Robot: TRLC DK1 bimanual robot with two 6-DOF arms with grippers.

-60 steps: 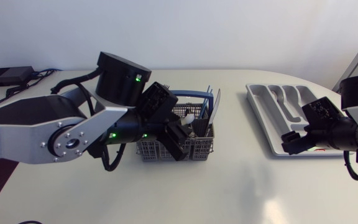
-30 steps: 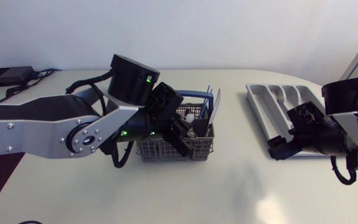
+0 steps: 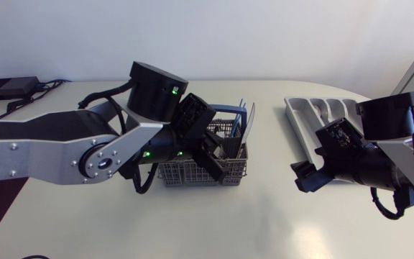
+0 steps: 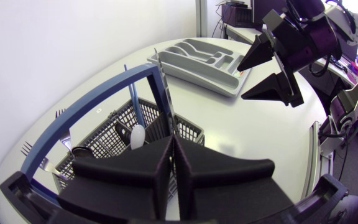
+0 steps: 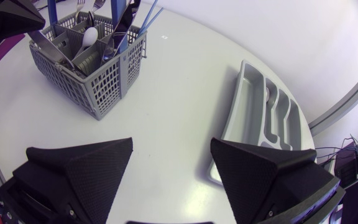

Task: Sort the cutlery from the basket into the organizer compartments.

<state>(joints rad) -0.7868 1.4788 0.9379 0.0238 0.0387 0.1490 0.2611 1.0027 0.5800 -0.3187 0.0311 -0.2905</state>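
Observation:
The grey mesh basket [image 3: 192, 173] [image 4: 104, 134] [image 5: 98, 81] with a blue handle [image 4: 92, 106] holds several pieces of cutlery, among them a white spoon [image 4: 137, 135] [image 5: 89, 36]. My left gripper [image 3: 218, 162] [image 4: 173, 168] is down at the basket's near right part. It is shut on a thin grey knife [image 4: 165, 93] that stands up between its fingers. The grey organizer [image 3: 300, 115] [image 4: 197, 68] [image 5: 241, 106] lies at the right with some cutlery in it. My right gripper [image 3: 304, 176] [image 5: 169, 165] hangs open and empty over bare table beside the organizer.
A black box with cables [image 3: 6, 88] sits at the table's back left corner. Bare tabletop [image 3: 272, 180] lies between basket and organizer and along the front edge.
My left gripper's fingers have come together on the knife in the basket. My right arm has moved left, from the organizer's near end towards the table's middle.

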